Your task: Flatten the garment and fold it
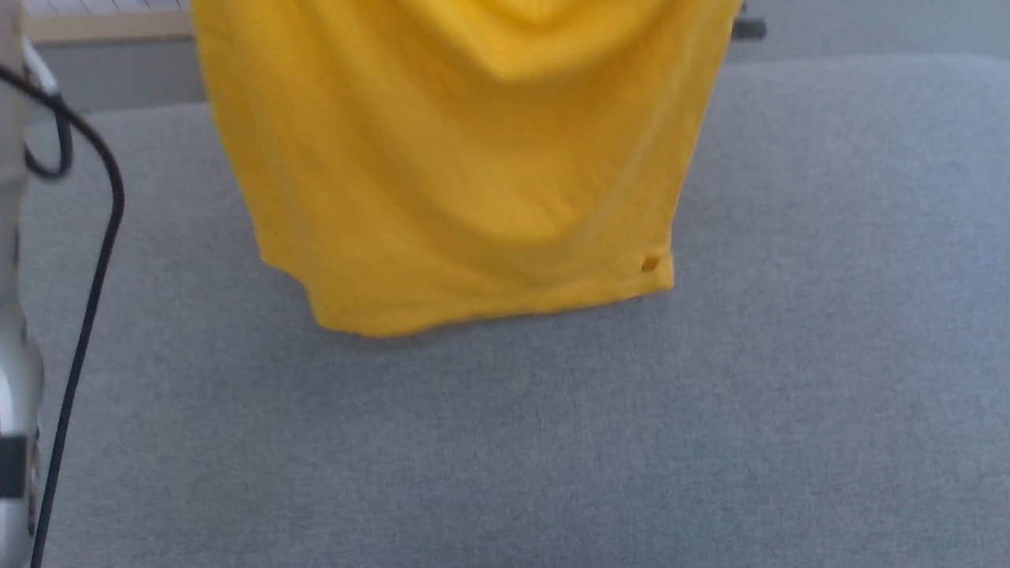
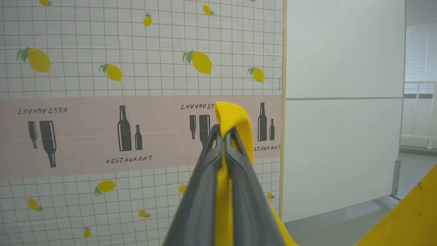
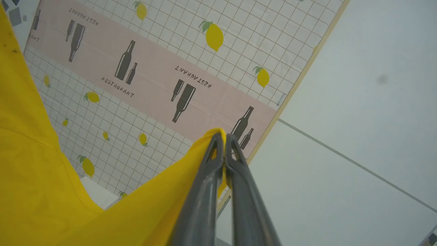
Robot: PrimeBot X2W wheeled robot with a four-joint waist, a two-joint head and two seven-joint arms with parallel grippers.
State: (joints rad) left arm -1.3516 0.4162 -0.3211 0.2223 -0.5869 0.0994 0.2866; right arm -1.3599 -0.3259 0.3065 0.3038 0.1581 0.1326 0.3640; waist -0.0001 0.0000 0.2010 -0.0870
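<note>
**Yellow T-shirt held up by both claws over the grey bench**

The T-shirt (image 1: 465, 197) hangs as a broad, bright yellow sheet in the head view, running down from the top edge. Only plain yellow cloth faces the camera, with soft vertical folds and a sag at the top centre. Its bottom hem lies slightly slanted across the far half of the grey, cloth-covered bench (image 1: 552, 442); whether the hem touches the bench or hangs just clear of it cannot be told. A small orange-brown mark (image 1: 649, 264) sits near the hem's right corner.

The left claw (image 2: 224, 131) is clenched on a fold of the T-shirt: its 2 dark fingers are pressed together with a strip of yellow cloth running up between them and curling over past the tips. More of the T-shirt shows at the lower right corner of that wrist view.

The right claw (image 3: 223, 138) is likewise clamped tight on the cloth, a yellow edge pinched at its tips. From there the T-shirt falls away to the left and spreads down that side of the right wrist view.

Behind both claws hangs a printed sheet (image 2: 102, 85) with a grid, lemons and a pink band of bottles lettered RESTAURANT. Beside it stands a white wall (image 2: 341, 136), with a window blind (image 2: 420, 44) further off.

At the left edge of the head view, a black cable (image 1: 95, 260) loops down beside a pale part of the robot (image 1: 12, 379).
</note>
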